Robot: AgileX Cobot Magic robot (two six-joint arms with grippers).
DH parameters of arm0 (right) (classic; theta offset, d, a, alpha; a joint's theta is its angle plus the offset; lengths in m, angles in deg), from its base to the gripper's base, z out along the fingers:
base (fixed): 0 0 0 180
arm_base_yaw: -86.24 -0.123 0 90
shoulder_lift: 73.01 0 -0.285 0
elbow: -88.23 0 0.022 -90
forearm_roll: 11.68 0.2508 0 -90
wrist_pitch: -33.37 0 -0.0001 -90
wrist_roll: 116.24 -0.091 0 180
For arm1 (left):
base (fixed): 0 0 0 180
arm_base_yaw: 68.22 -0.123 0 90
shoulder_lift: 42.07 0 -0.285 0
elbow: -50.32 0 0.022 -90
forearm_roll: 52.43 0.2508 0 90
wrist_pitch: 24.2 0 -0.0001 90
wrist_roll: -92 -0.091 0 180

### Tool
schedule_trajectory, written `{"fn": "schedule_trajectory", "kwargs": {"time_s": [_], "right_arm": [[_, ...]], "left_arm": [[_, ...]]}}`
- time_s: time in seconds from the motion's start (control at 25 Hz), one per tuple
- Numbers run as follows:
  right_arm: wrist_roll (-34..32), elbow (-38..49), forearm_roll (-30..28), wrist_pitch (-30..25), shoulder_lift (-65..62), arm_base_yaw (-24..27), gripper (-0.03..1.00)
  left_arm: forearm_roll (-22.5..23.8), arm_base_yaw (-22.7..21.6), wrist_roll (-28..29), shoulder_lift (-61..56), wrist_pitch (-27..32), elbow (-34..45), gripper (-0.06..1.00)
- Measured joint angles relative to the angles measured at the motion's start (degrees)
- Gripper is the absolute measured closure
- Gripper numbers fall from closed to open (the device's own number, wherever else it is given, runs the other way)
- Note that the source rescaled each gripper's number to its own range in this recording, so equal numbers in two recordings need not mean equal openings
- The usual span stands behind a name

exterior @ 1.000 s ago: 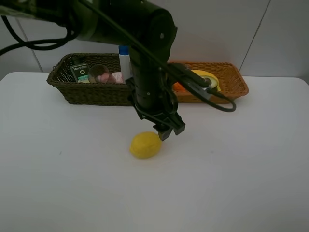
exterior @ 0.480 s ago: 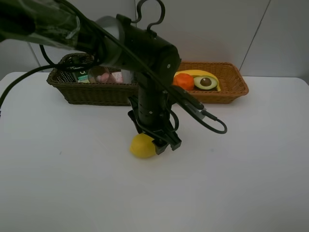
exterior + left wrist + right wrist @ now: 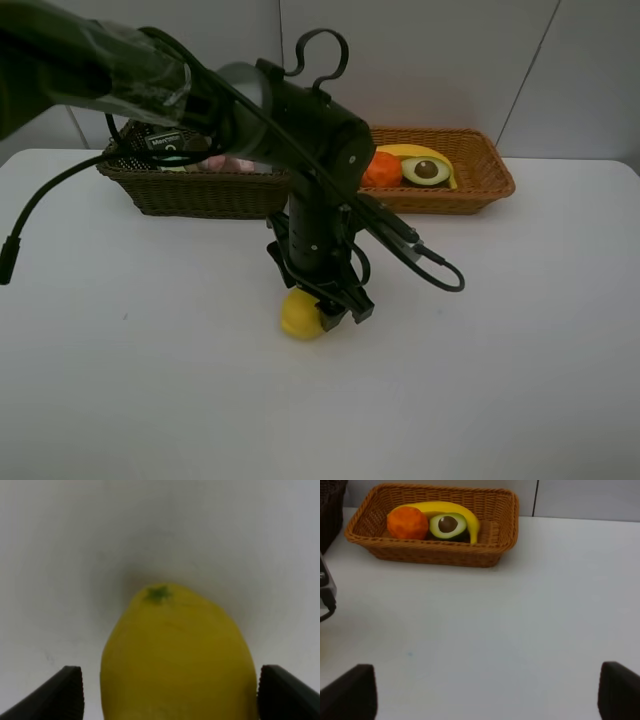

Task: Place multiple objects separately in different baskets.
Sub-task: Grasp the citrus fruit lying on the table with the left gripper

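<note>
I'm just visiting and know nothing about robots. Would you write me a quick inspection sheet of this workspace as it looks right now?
Surface: white table, bare apart from one fruit and the baskets.
Job's things: lemon on the table; orange, halved avocado and banana in the orange-tan basket; dark basket holds a dark green box and pinkish items, mostly hidden by the arm.
Clutter: nothing seen.
Grippers: left gripper open, a finger on each side of the lemon, not closed on it; right gripper open, holding nothing, over bare table.
Cables: black cable loops off the left arm, above the table.
Surroundings: pale wall panels behind.
</note>
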Motion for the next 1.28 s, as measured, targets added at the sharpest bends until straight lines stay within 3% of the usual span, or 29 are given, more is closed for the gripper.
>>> {"fn": "schedule_trajectory", "kwargs": {"time_s": [1.28], "right_arm": [[0.00,0.00,0.00,0.00,0.00,0.00,0.07]], "left_arm": [[-0.19,0.00,0.07,2.75,-0.17,0.00,0.02]]}}
